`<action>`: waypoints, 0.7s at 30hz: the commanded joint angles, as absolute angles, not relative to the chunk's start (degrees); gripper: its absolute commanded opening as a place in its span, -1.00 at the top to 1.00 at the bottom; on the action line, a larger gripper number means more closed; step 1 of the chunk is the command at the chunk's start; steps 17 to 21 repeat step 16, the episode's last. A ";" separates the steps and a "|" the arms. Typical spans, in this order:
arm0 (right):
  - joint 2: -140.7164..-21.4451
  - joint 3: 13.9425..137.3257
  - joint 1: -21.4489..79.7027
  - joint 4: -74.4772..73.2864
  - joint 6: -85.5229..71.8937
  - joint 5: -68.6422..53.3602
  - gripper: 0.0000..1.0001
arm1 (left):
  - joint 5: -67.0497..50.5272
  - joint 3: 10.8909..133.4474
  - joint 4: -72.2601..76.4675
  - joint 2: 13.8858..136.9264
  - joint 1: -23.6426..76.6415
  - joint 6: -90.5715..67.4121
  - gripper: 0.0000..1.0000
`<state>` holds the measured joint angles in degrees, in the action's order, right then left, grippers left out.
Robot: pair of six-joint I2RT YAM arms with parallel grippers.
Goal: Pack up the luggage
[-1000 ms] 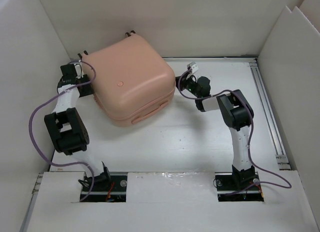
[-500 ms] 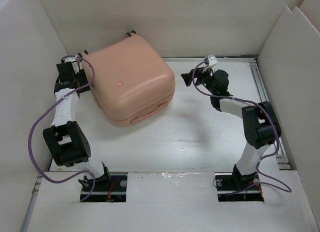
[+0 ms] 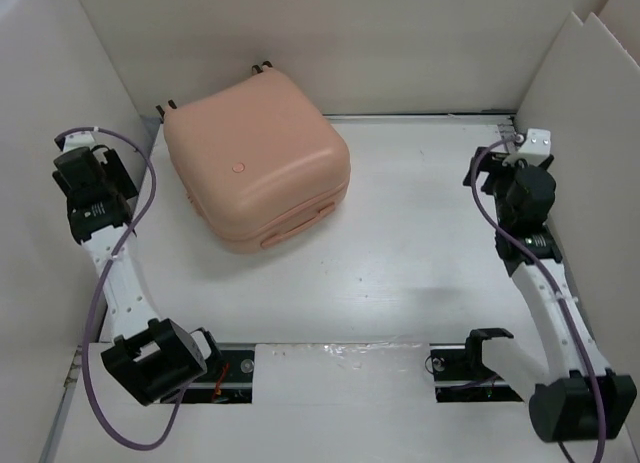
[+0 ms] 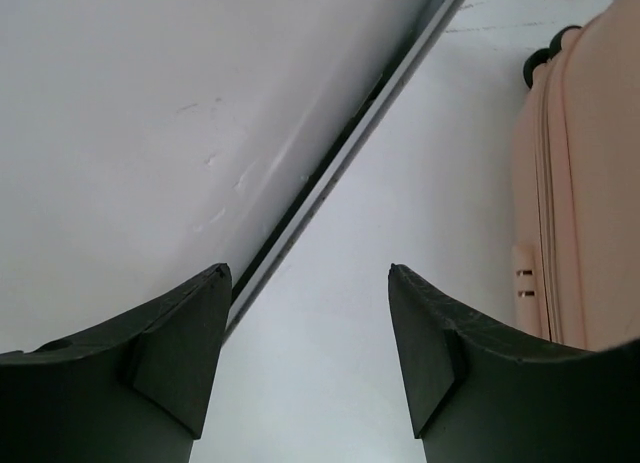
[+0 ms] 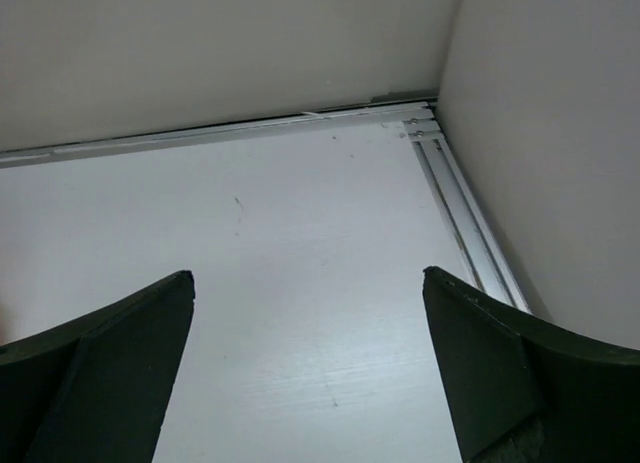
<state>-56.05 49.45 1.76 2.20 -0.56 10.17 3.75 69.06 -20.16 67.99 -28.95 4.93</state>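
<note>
Well to the left of the luggage (image 3: 255, 163), the left arm was seen stretched out from its base along the side wall (image 3: 60, 73), and the left gripper (image 4: 310, 273) was held with its fingers apart and nothing between them. The luggage, a salmon-pink hard shell with rounded corners, was laid flat and shut on the table (image 3: 400, 253) toward the far-left corner, its small dark wheels (image 3: 262, 68) turned to the back wall. Well to the right of the luggage, the right arm was reached forward beside the right wall, and the right gripper (image 5: 305, 278) was spread wide over bare table.
</note>
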 commanded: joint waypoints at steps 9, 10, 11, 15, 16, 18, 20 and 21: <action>-42.10 42.89 1.49 -6.15 -1.57 19.16 -1.00 | 0.62 64.16 -21.97 62.58 -28.74 4.04 -0.21; -42.10 42.89 1.49 -7.20 -2.10 19.16 -1.00 | 0.62 64.16 -21.97 62.58 -28.74 4.04 -0.21; -41.58 43.59 1.49 -7.21 -3.24 19.77 -1.00 | 0.62 64.16 -21.97 62.58 -28.74 4.04 -0.21; -39.74 44.12 1.49 -8.70 -3.96 20.30 -1.00 | 0.00 64.16 -22.50 62.05 -28.74 4.04 -0.21; -39.12 44.12 1.49 -8.70 -3.96 20.30 -1.00 | -0.52 64.16 -22.50 62.05 -28.74 4.04 -0.21; -39.12 44.12 1.49 -8.70 -3.96 20.30 -1.00 | -0.52 64.16 -22.50 62.05 -28.74 4.04 -0.21; -39.12 44.12 1.49 -8.70 -3.96 20.30 -1.00 | -0.52 64.16 -22.50 62.05 -28.74 4.04 -0.21; -39.12 44.12 1.49 -8.70 -3.96 20.30 -1.00 | -0.52 64.16 -22.50 62.05 -28.74 4.04 -0.21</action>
